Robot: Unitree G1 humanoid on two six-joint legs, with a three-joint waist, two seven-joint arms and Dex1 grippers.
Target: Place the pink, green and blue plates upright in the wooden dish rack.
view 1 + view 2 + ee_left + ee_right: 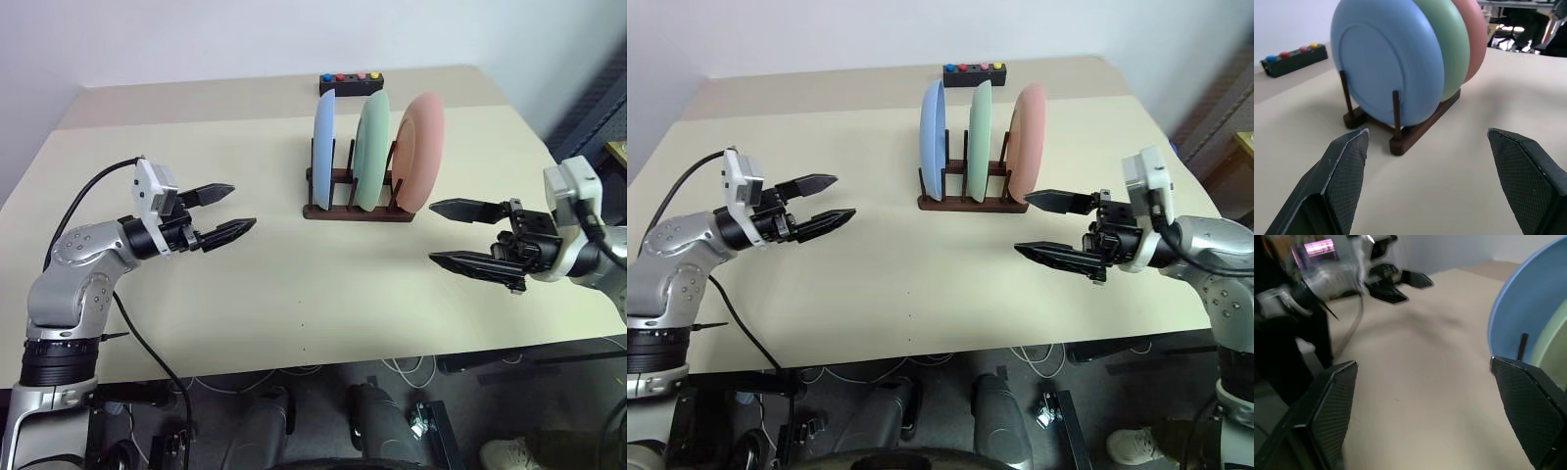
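Head view: a beige table (294,284) with a dark wooden dish rack (355,208) at its middle. The blue plate (323,149), green plate (371,149) and pink plate (421,152) stand upright in it, side by side. A black button box (350,83) sits behind. The left gripper (227,211) and right gripper (453,233) hover at either side, fingers spread, empty.

Left wrist view: the blue plate (1386,73) is nearest, between pegs, beyond parted fingers (1344,171).

Right wrist view: splayed fingers (1525,406) frame bare table beside the blue plate's rim (1528,308).

Matte plastic plates (370,147), dark smooth wooden dish rack (355,210), matte beige table (294,284), textured black fingers (1347,169)
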